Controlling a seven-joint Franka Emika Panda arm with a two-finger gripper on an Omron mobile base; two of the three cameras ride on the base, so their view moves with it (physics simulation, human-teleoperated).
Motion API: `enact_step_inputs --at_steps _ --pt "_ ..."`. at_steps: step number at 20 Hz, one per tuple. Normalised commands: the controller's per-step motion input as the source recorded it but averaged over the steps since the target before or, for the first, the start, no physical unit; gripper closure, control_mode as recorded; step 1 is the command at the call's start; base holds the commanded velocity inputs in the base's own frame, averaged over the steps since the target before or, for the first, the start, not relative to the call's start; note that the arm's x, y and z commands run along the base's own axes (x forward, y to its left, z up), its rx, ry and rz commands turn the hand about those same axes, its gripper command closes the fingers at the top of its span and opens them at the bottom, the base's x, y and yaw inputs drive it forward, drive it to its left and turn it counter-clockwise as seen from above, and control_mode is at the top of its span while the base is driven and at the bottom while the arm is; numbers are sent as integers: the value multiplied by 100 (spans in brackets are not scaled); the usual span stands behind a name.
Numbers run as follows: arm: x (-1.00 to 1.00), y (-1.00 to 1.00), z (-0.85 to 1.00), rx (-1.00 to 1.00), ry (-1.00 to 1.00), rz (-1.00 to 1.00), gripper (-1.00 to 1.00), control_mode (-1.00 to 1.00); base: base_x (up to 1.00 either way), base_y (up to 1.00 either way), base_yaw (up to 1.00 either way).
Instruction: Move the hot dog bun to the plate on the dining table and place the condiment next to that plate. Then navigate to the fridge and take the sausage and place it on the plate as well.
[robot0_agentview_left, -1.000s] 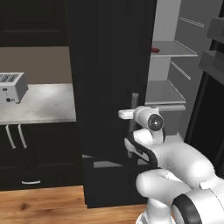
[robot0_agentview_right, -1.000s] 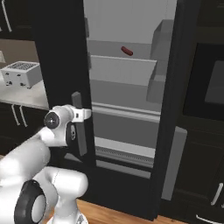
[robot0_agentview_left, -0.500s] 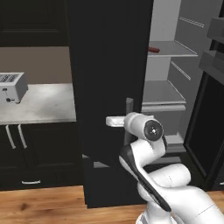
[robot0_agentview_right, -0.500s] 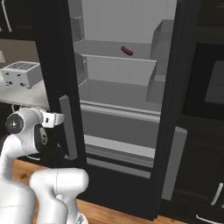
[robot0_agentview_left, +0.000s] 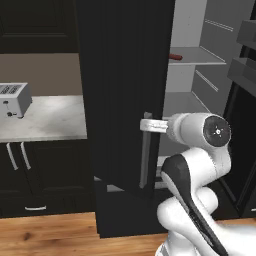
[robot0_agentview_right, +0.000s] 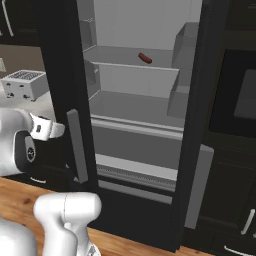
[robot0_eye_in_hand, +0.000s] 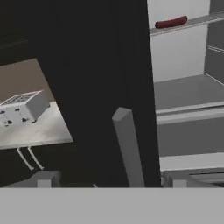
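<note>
Where shelves show, rod-shaped sausage (robot0_agentview_right: 145, 58), seemingly smooth

I'm showing a glossy white rounded arm (robot0_agentview_left: 200, 165) with black joint bands, a dark round cap, and a pale grey end effector (robot0_agentview_left: 150, 125).

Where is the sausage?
The sausage lies on an upper shelf inside the open fridge, seen in the right base view, above and right of the gripper.

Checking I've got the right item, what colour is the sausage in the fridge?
Dark red sausage; clearest in the right base view.
</note>
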Motion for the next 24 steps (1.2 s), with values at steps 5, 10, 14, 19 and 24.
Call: enact_step_inputs --at_steps 5,10,14,19,24 --pt "-2 -100 68 2 1 -6 -100 -100 0 0 0" --pt "76 -99 -1 1 0 -6 -100 -100 0 0 0" --pt "78 -91 -38 5 0 0 -100 -100 0 0 0" --pt "82 -32 -64 7 0 0 -100 -100 0 0 0" --pt "97 0 -49 5 1 0 -100 -100 0 0 0"
